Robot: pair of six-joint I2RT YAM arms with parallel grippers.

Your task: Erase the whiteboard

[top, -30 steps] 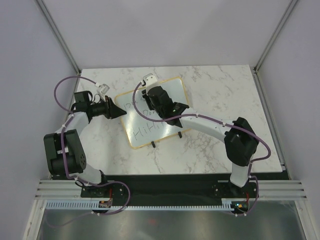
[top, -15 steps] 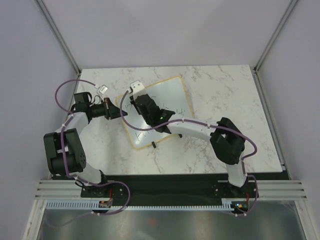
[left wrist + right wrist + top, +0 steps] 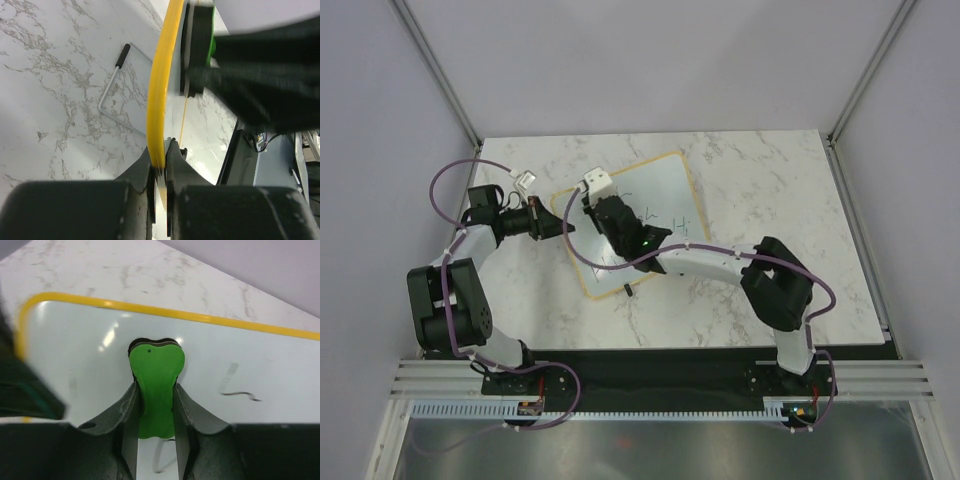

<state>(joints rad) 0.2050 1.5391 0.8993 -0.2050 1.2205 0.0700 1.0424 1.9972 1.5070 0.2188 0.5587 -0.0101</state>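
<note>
The whiteboard (image 3: 655, 190), white with a yellow-tan frame, lies tilted at the table's middle. My left gripper (image 3: 565, 226) is shut on its left frame edge; in the left wrist view the yellow frame (image 3: 160, 85) runs between the left gripper's (image 3: 160, 161) jaws. My right gripper (image 3: 595, 205) is over the board's upper left part, shut on a green eraser (image 3: 156, 375) that presses on the white surface (image 3: 240, 355). The eraser also shows in the left wrist view (image 3: 202, 30). Black marks (image 3: 240, 394) remain right of the right gripper (image 3: 156, 407), and more marks (image 3: 680, 222) show in the top view.
One black foot (image 3: 628, 291) of the board sticks out at its near edge; the right arm hides the other. A thin metal wire leg (image 3: 112, 85) lies on the marble under the board. The enclosure's grey walls stand behind and to the sides of the table.
My right gripper has swept left with the eraser, from the board's middle to its upper left part. The left gripper has closed on the frame.
</note>
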